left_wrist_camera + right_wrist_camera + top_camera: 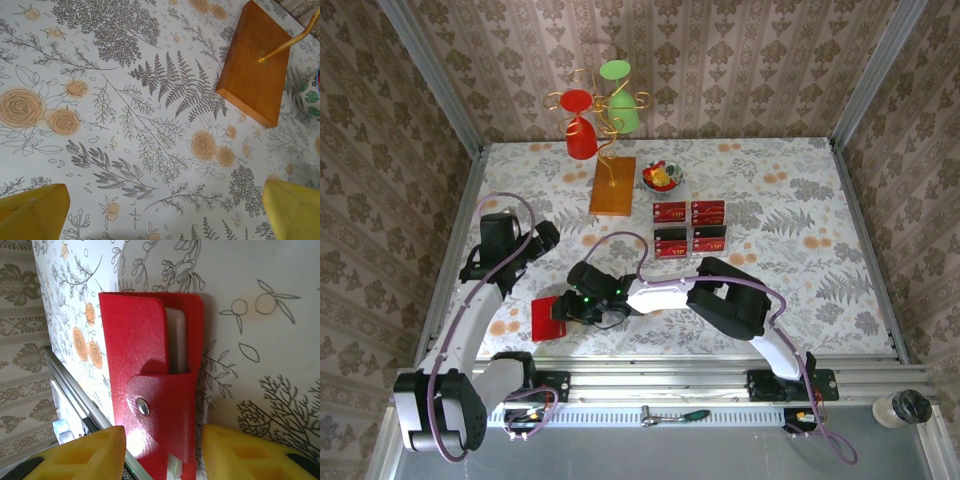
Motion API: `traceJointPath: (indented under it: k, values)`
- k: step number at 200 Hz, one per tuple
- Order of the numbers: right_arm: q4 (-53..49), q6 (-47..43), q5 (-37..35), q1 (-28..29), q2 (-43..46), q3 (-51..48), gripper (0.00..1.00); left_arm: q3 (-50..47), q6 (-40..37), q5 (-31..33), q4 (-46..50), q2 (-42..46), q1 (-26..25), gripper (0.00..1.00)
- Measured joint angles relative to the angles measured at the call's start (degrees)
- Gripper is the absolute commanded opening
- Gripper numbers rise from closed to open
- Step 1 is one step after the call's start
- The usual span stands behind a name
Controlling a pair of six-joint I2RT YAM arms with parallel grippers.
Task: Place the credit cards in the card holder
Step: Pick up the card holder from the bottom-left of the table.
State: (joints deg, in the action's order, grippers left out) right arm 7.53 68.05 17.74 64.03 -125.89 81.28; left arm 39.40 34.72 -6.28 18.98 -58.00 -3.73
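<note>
Oddly, right hand [162, 434] straddles the card holder [135, 350], grip uncertain; left hand [165, 210] spread wide; credit cards [707, 211] read "VIP".

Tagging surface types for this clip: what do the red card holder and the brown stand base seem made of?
The card holder looks like leather or faux leather: red, finely grained, softly glossy, with a shiny metal snap stud on its flap. The stand base looks like varnished wood: warm brown, smooth, faint grain, crisp edges.

High rear overview, wrist views close, downward
</note>
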Motion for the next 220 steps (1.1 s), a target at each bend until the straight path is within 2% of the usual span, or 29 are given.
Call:
traceJointPath:
  k: [54, 78, 108, 125, 173, 202, 220]
  values:
    - [0.09, 0.96, 1.03, -0.02, -1.92, 2.14, 0.39, -0.37, 0.02, -0.13, -0.70, 0.00, 0.07, 1.00]
    - [1.16, 1.49, 1.57, -0.02, -2.67, 2.29, 0.27, -0.44, 0.02, -0.22, -1.38, 0.00, 0.07, 1.00]
    - [3.15, 2.62, 2.45, -0.02, -3.52, 1.90, 0.07, -0.46, 0.02, -0.26, -1.75, 0.00, 0.07, 1.00]
    - [5.64, 3.37, 3.06, -0.44, -3.52, 0.81, 0.01, -0.52, 0.02, -0.52, -1.86, 0.00, 0.07, 1.00]
    - [10.64, 3.76, 5.46, -3.91, 0.37, -7.26, 0.00, -0.52, 0.02, -2.64, -1.88, 0.00, 0.07, 1.00]
    - [10.47, 1.88, 6.08, -9.88, 9.46, -16.00, 0.00, -0.52, 0.02, -3.06, -1.88, 0.00, -1.42, 1.00]
    - [10.12, -0.37, 6.80, -14.75, 17.25, -21.53, 0.00, -0.52, 0.02, -3.34, -1.95, -0.02, -4.04, 1.00]
